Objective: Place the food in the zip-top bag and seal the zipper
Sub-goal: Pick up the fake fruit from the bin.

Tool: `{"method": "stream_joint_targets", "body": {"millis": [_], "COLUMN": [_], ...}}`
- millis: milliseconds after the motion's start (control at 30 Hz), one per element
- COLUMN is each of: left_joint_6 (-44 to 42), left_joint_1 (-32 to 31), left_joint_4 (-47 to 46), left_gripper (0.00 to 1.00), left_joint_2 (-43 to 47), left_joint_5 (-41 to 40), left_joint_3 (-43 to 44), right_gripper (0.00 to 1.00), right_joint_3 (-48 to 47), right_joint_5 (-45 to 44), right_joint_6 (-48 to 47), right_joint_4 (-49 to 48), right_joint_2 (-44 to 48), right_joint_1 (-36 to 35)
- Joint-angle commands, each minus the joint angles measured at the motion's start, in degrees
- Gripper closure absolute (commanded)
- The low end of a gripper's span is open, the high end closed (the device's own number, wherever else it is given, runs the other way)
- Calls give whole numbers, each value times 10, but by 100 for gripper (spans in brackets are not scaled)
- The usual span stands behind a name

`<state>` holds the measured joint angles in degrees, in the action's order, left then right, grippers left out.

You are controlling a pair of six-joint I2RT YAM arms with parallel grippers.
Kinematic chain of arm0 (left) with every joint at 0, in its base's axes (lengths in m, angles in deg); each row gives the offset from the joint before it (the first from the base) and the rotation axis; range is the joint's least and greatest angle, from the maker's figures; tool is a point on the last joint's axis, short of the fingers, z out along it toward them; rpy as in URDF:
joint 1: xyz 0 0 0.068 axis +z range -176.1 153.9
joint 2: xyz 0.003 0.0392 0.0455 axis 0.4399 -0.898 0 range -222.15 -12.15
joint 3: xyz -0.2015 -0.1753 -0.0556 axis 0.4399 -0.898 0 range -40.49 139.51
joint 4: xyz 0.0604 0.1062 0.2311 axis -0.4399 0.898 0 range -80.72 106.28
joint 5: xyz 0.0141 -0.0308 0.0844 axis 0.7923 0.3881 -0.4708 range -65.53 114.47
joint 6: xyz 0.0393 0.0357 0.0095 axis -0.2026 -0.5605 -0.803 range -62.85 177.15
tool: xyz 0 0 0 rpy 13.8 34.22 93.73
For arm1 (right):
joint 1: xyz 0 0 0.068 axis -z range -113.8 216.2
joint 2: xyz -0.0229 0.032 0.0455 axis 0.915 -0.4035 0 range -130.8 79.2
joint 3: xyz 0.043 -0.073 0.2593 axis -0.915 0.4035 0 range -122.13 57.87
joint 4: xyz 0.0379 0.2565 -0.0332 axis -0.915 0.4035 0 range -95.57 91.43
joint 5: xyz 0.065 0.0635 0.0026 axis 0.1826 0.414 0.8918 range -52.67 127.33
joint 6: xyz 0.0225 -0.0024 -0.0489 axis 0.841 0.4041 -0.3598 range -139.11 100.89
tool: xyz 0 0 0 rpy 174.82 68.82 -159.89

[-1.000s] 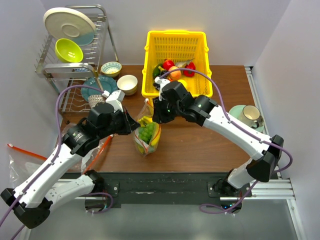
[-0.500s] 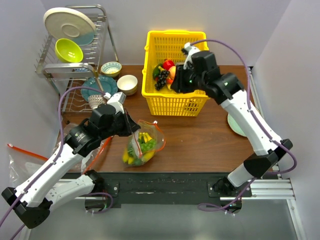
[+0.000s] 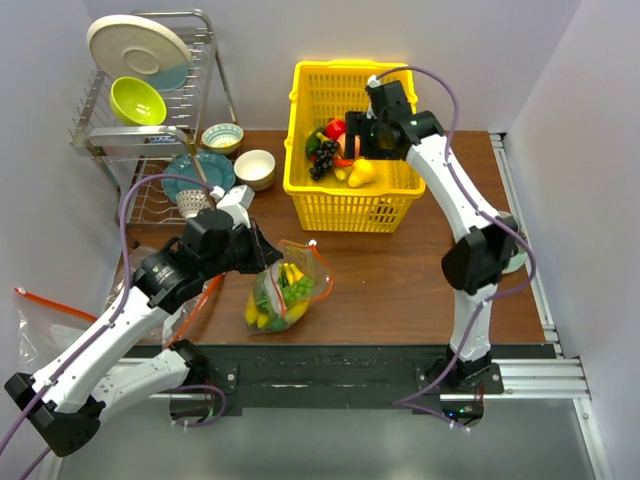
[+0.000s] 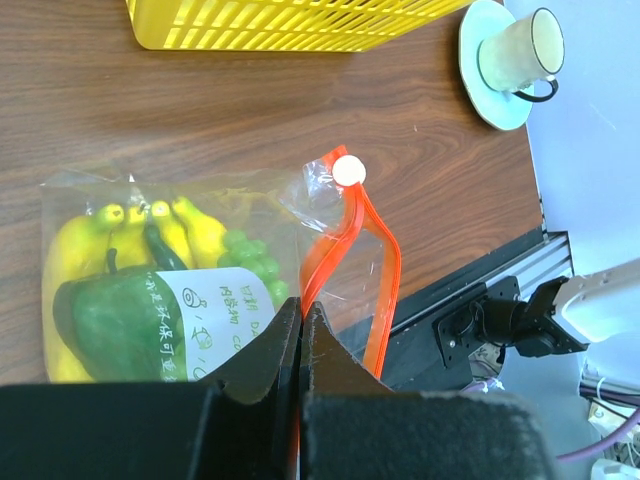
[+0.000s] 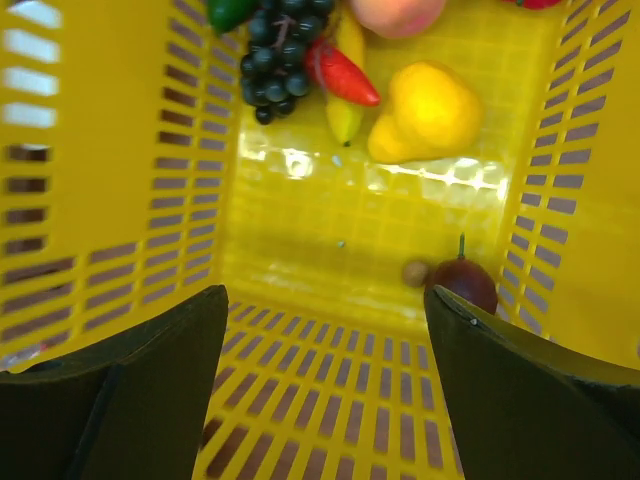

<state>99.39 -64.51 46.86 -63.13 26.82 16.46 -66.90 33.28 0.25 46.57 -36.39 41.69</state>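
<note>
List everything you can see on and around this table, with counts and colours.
zip-top bags: several, clear, one with food at table front, others front left.
zipper: one, orange-red, along each bag's mouth.
bananas: one bunch, yellow, inside bag.
green grapes: one bunch, inside bag.
pepper: one, green, inside bag.
basket: one, yellow, table rear.
pear: one, yellow, in basket.
dark grapes: one bunch, in basket.
cup: one, pale, table's right.
dish rack: one, metal, rear left.
left end effector: one, black, shut on zipper.
right end effector: one, black, open over basket.
</note>
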Motion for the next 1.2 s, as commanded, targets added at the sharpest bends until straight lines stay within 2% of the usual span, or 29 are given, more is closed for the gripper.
{"method": "stream_joint_targets", "body": {"millis": [0,233,267,633,733,800,833,1100,1167], "left_joint_6": [-8,-11,-11,-5,-4,-4,-4,1,2], "left_joint_1": [-3,-3,-2,-2,-2,-3,-3,-2,-2], "left_joint_4": [-36,-42,-42,-32,-29,-30,-29,-31,-30], "left_gripper": [100,100,100,100,100,100,100,100,100], "left_joint_2": [-4,-14,-17,-6,-4,-4,-4,-3,-2], "left_joint_5": [8,10,12,13,12,11,12,13,12], "left_joint_3": [-3,1,1,-1,-3,-4,-4,-3,-4], "right_gripper": [16,15,2,3,6,13,21,33,33], "right_joint_3": [-57,-46,-48,-99,-99,-105,-106,-70,-63], "right_joint_5": [-64,-122,-131,-145,-144,-142,-135,-126,-126], "right_joint_6": [-10,2,2,16,21,20,20,5,2], "right_joint_4": [6,-49,-62,-100,-119,-124,-125,-159,-163], "right_joint_2": [-55,-132,-140,-256,-271,-282,-284,-244,-229], "right_joint_1": [4,15,17,35,35,35,34,34,35]}}
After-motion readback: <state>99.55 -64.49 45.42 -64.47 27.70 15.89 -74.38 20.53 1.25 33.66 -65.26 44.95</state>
